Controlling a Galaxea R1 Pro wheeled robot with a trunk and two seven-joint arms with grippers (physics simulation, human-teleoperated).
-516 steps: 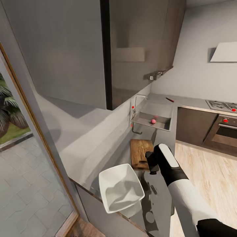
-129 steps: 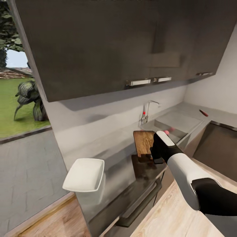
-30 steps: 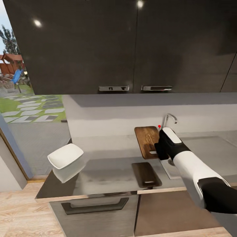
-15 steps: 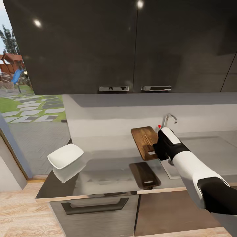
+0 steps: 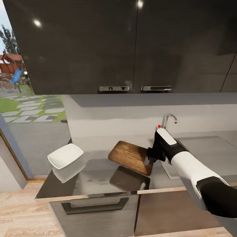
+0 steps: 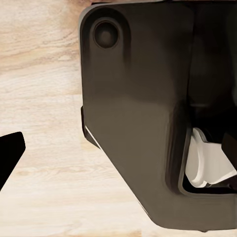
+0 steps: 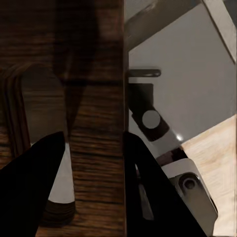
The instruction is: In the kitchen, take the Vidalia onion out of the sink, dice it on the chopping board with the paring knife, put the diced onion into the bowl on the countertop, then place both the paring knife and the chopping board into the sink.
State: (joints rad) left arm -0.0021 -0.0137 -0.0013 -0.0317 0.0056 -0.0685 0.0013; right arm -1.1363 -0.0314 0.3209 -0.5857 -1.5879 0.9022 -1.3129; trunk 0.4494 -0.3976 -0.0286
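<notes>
Right tool (image 5: 152, 157) clamped on chopping board (image 5: 130, 157) handle end, board tilted above countertop (image 5: 98, 171), left tool state unclear.

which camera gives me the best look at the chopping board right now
The head view: the whole chopping board shows there, held at its handle end by the right gripper above the countertop. The right wrist view gives a close patch of wood grain around the handle slot. The left wrist view looks at the wooden floor.
</notes>
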